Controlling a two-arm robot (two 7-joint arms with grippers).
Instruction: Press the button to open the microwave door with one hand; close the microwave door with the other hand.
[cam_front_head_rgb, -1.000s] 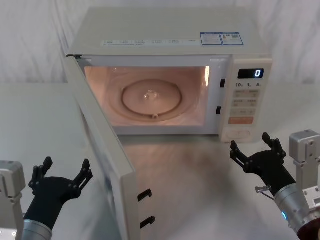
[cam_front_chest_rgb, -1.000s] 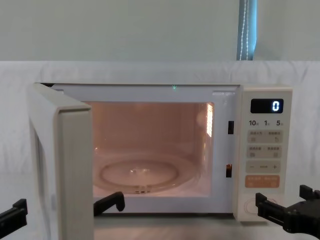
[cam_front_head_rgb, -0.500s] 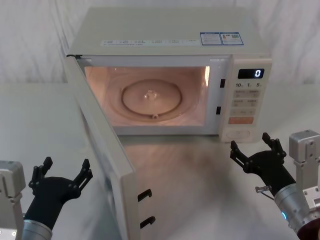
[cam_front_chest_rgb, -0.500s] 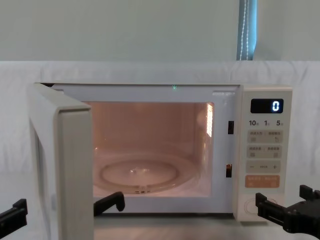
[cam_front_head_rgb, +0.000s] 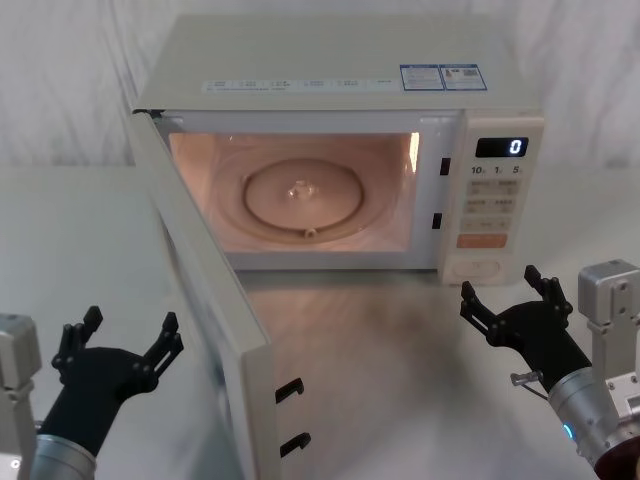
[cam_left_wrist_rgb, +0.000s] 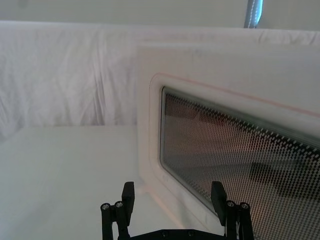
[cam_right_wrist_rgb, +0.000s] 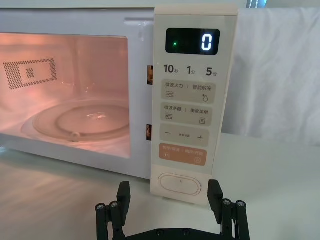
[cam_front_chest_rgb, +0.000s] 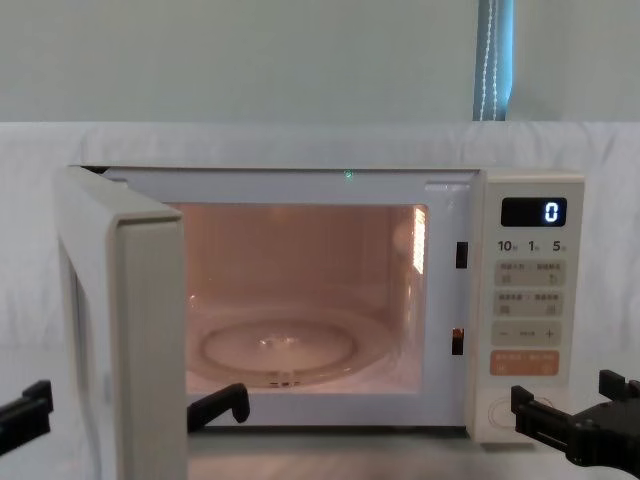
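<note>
The microwave door (cam_front_head_rgb: 205, 310) stands swung wide open to the left, and the lit cavity shows behind it. My left gripper (cam_front_head_rgb: 130, 328) is open, low on the table just left of the door's outer face. In the left wrist view the left gripper (cam_left_wrist_rgb: 172, 192) faces the door's dark window (cam_left_wrist_rgb: 235, 150) with a gap between them. One of its fingers (cam_front_chest_rgb: 25, 408) shows in the chest view. My right gripper (cam_front_head_rgb: 500, 285) is open, a little short of the button (cam_front_head_rgb: 480, 268). In the right wrist view the right gripper (cam_right_wrist_rgb: 169, 192) sits just before the oval button (cam_right_wrist_rgb: 180, 184), apart from it.
The microwave (cam_front_head_rgb: 340, 60) stands on a white-draped table (cam_front_head_rgb: 400, 370), with white cloth hung behind it. Two black latch hooks (cam_front_head_rgb: 290, 390) jut from the door's free edge. An orange key (cam_right_wrist_rgb: 182, 155) sits above the button. The display (cam_front_chest_rgb: 540, 212) reads 0.
My left gripper has shifted slightly beside the open door. The door and my right gripper have not moved.
</note>
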